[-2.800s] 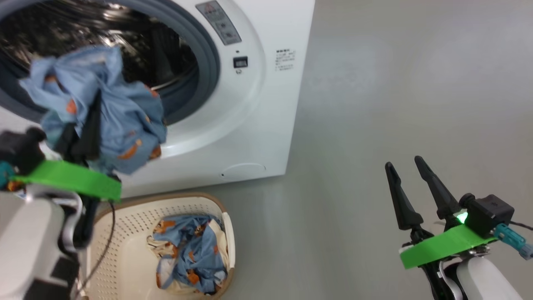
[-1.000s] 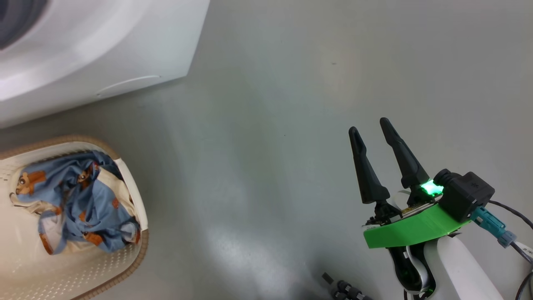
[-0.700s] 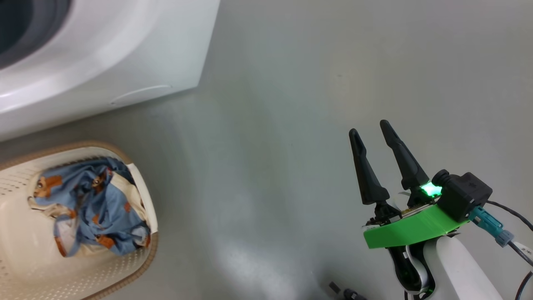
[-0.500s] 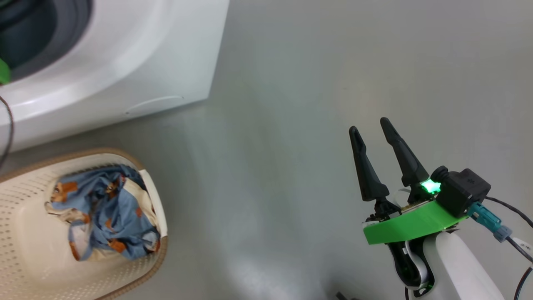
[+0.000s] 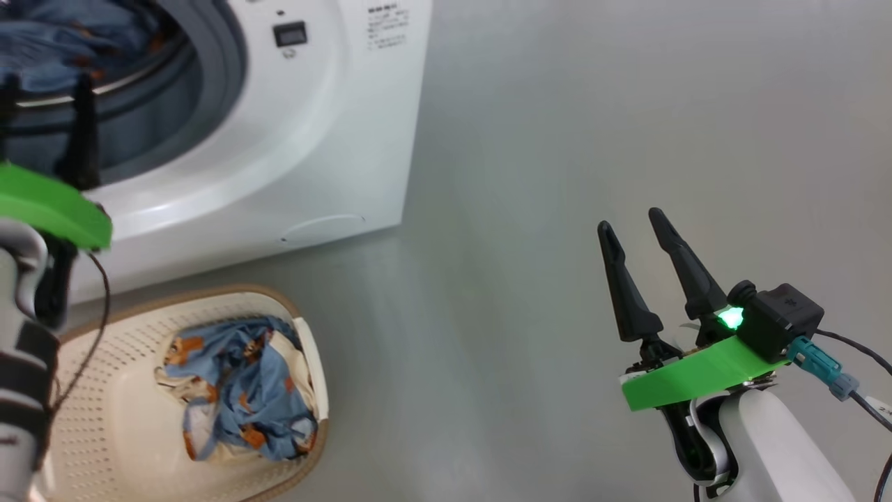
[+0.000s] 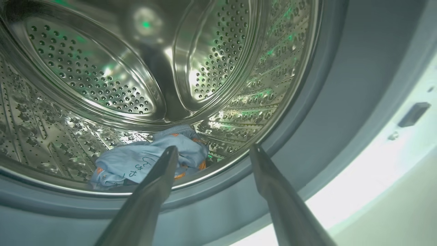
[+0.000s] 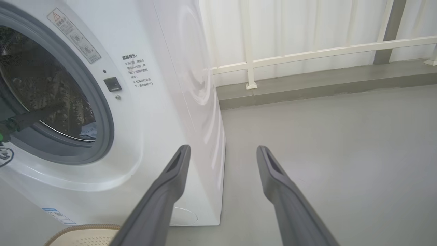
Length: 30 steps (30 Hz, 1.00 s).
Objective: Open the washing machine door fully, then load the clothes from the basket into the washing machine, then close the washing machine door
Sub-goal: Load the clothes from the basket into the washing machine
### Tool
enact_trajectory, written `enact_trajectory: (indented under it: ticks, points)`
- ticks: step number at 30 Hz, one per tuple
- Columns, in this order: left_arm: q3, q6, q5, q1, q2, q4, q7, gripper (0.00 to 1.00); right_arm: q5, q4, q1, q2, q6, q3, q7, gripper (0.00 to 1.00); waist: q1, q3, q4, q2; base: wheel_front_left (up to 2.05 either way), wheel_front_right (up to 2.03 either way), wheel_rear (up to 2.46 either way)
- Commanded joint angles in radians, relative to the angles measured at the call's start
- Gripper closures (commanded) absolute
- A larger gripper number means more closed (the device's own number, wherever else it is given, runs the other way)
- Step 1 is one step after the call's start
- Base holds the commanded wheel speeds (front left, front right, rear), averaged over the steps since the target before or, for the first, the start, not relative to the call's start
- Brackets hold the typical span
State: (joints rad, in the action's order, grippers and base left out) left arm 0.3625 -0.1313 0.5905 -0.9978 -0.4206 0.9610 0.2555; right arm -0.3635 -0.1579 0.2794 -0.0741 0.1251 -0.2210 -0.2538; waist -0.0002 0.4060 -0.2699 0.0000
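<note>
The washing machine (image 5: 334, 139) has its mouth open, and one light blue bear-print garment (image 6: 143, 160) lies crumpled at the bottom of the drum (image 6: 102, 78). More of the clothes (image 5: 237, 383) are heaped in the basket (image 5: 111, 432), which stands on the floor (image 5: 557, 104) just before the machine's lower front edge. Loading looks partway through: that bundle is yet to be moved, and the door is to be shut afterwards.

The left gripper (image 6: 213, 147) hangs at the drum's mouth, fingers spread wide and holding nothing. The right gripper (image 5: 631, 219) hovers over bare floor well to the machine's side, fingers likewise apart and empty.

The drum is shiny perforated steel with raised ribs, framed by a smooth grey-blue rubber ring (image 5: 223, 77). The casing is glossy white. The basket is cream plastic pierced with small holes under a brown woven-look rim, and the cloth is soft and rumpled.
</note>
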Motion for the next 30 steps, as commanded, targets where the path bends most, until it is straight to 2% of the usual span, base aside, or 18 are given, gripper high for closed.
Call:
enact_trajectory:
  ticks: [1,14,30]
  points:
    - [-0.031,0.001,0.008,0.037,-0.043,-0.044,0.006,0.00,-0.010,0.014,-0.007,-0.015,0.006,-0.015,-0.008,0.00,0.0002,-0.063,0.042,0.0000,0.00,0.00,0.00]
    - [-0.125,0.006,-0.032,0.276,-0.019,-0.226,0.006,0.00,-0.049,-0.001,-0.047,-0.064,0.006,0.008,-0.008,0.00,0.0002,-0.186,0.078,0.0000,0.00,0.00,0.00]
    - [-0.245,0.064,-0.108,0.643,0.041,-0.544,0.006,0.00,-0.078,-0.013,-0.091,-0.136,0.006,0.022,-0.008,0.00,0.0002,-0.291,0.163,0.0000,0.00,0.00,0.00]
